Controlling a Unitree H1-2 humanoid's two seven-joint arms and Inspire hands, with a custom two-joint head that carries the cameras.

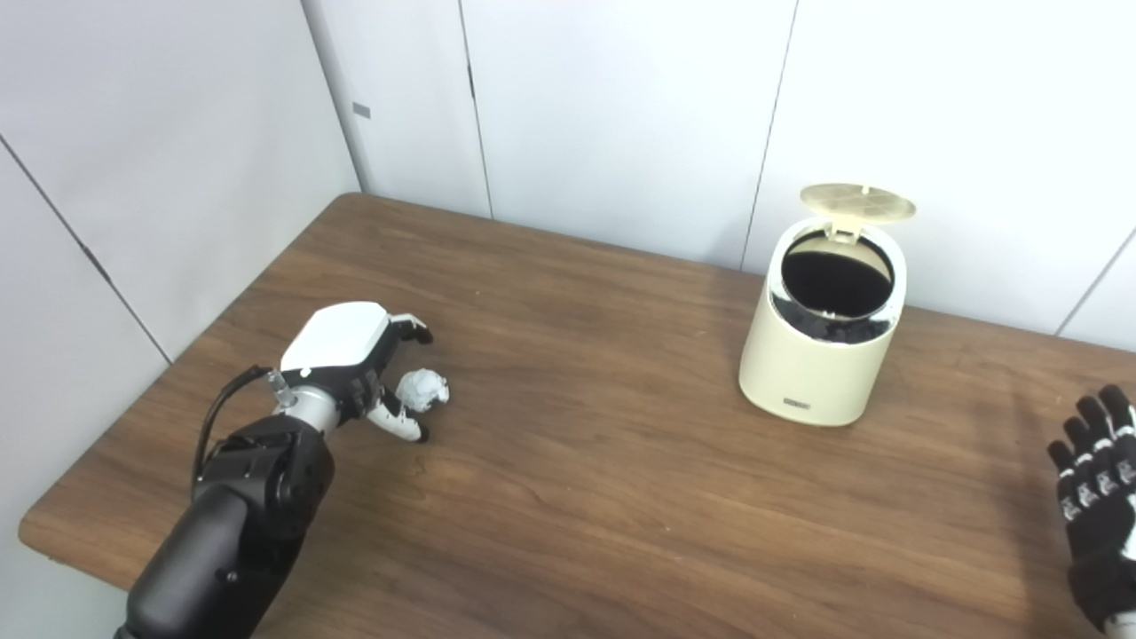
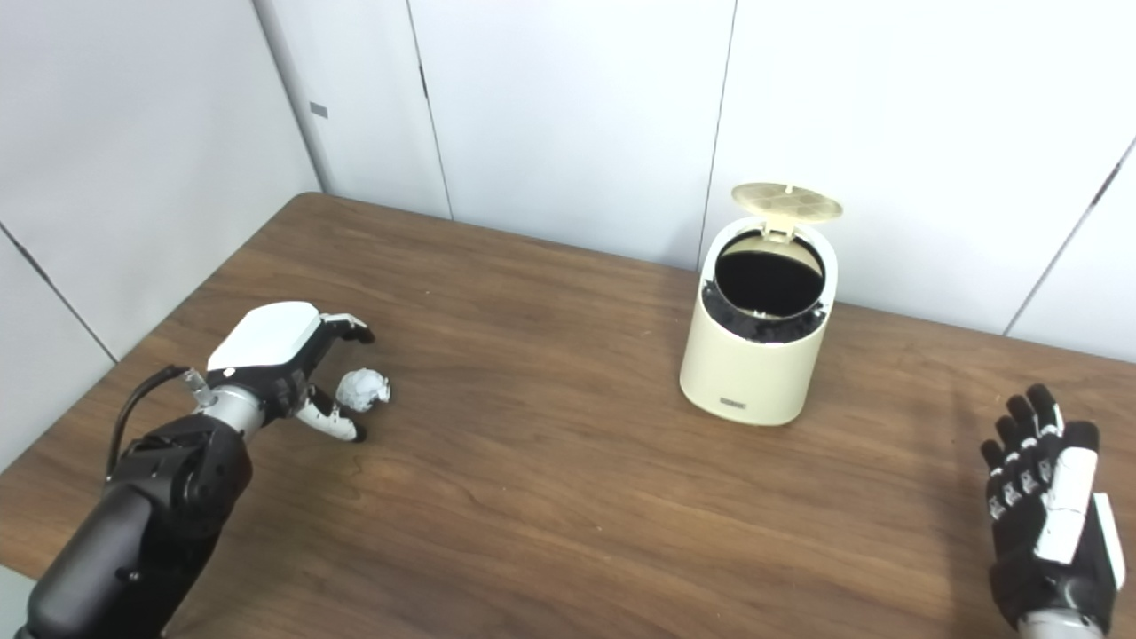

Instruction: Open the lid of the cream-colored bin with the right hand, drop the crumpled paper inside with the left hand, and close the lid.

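walls: white panels (image 1: 621, 115) with dark seams behind the desk, meeting in a corner at far left
desk: dark brown wood-grain desk (image 1: 577, 497), fills most of both views, rounded near-left corner visible
left arm: black forearm (image 1: 231, 541) comes in from bottom left, silver wrist, black cable looped beside it
bin: cream-colored bin (image 1: 821, 368), round, upright, far right part of the desk, near the wall; small dark label low on its front; inside looks black
lid: cream lid (image 1: 857, 201) flipped up and back on its hinge at the bin's rear rim, ribbed underside showing, mouth fully open
left hand: left hand (image 1: 355, 355), white back plate up, low over the desk at left, well apart from the bin
left fingers: fingers (image 1: 404, 426) spread and curled, one above the paper, thumb below it; holding nothing; thumb just beside the paper, contact cannot tell
right hand: right hand (image 2: 1047, 515) at bottom right edge, upright, palm side black, white plate along its outer side; cut off in the left eye view
right fingers: fingers (image 2: 1021, 439) straight, pointing up, a little apart, holding nothing, well clear of the bin
paper: crumpled paper (image 1: 422, 389), small white ball, lying on the desk just beyond the left hand, between its fingers and thumb, not lifted, far left of the bin
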